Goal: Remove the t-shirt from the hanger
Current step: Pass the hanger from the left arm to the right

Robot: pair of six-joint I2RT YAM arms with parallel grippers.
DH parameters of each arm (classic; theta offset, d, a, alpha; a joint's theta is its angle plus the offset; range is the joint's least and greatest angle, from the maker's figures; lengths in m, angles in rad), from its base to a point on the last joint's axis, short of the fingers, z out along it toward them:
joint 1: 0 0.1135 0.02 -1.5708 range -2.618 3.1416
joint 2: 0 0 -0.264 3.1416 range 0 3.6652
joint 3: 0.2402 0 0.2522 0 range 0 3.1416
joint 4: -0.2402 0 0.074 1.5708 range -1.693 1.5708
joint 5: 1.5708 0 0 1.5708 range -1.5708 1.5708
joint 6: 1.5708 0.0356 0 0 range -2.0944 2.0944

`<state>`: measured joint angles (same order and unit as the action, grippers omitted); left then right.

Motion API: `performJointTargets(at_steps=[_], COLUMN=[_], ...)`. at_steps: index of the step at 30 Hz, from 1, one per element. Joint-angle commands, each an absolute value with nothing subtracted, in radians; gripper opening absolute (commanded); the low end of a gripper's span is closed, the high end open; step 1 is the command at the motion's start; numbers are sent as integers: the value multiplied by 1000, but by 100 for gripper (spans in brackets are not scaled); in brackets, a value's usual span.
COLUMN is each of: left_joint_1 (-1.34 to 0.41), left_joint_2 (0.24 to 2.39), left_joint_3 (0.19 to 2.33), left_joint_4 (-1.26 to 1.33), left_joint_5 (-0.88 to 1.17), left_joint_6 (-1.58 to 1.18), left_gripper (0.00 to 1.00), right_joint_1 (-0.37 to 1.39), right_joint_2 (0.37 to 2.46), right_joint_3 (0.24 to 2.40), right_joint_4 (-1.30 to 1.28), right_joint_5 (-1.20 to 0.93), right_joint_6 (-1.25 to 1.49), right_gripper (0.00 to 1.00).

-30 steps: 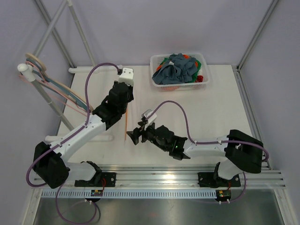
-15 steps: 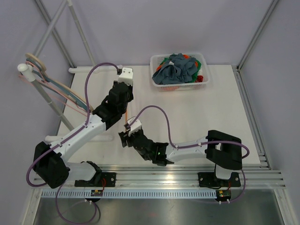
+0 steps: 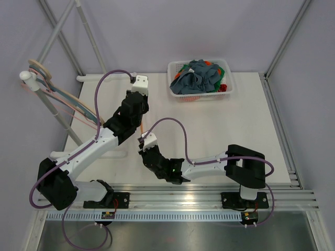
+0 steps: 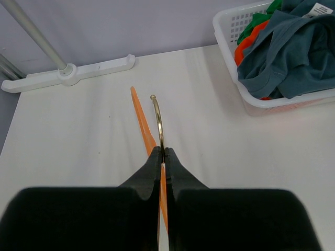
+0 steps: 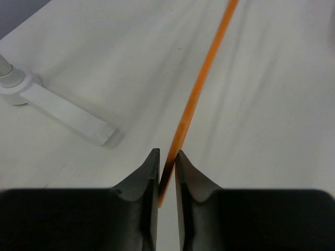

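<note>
A bare orange hanger point(image 4: 142, 119) with a gold hook point(image 4: 157, 116) is held above the table. My left gripper point(image 4: 163, 152) is shut on its neck, and shows in the top view point(image 3: 135, 108) over the left middle of the table. My right gripper point(image 5: 167, 152) is shut on the end of the hanger's arm point(image 5: 201, 83), just below the left gripper in the top view point(image 3: 142, 147). There only a short orange strip of the hanger point(image 3: 142, 129) shows. A grey-blue t-shirt point(image 3: 196, 78) lies crumpled on top of the white basket point(image 3: 171, 68), clear of the hanger.
The basket point(image 4: 224, 32) at the back also holds green and orange clothes. A white rack foot point(image 4: 68, 73) lies at the front left and shows in the right wrist view point(image 5: 57, 112). Its slanted pole carries several more hangers point(image 3: 44, 73) at the far left.
My right arm has moved only a little at the hanger's lower end and its jaws have narrowed onto it. The left gripper and hanger have stayed in place.
</note>
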<state>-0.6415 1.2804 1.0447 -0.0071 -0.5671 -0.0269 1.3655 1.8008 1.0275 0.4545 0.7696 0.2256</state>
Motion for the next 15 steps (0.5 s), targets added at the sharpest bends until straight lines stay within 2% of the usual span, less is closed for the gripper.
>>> performJointTargets(at_steps=[1,2,3,4,9,12,15], left_joint_1=[-643,-643,-643,-643,-643,-643,-643], left_joint_2=[1267,1264,1262,1261,1235,1212,1187], left_joint_3=[1069,1069,1069,1069,1068,1057,1051], left_joint_4=[55,54,51,48,26,29,25], left_joint_5=[-603,-598,-597,-594,-528,-505,-486], left_joint_6=[-38,-41,-43,-44,-37,-31,-22], left_gripper=[0,0,0,0,0,11,33], right_joint_1=[1365,1365,1365,1364,1358,1347,1298], right_joint_2=[1790,1787,1786,1781,1726,1691,1645], right_joint_3=[1046,1042,1039,1031,960,930,908], right_joint_4=[445,445,443,445,543,568,543], right_joint_5=[831,837,842,845,836,836,766], right_joint_6=[262,258,258,253,180,118,114], right_gripper=[16,6,6,0,0,0,0])
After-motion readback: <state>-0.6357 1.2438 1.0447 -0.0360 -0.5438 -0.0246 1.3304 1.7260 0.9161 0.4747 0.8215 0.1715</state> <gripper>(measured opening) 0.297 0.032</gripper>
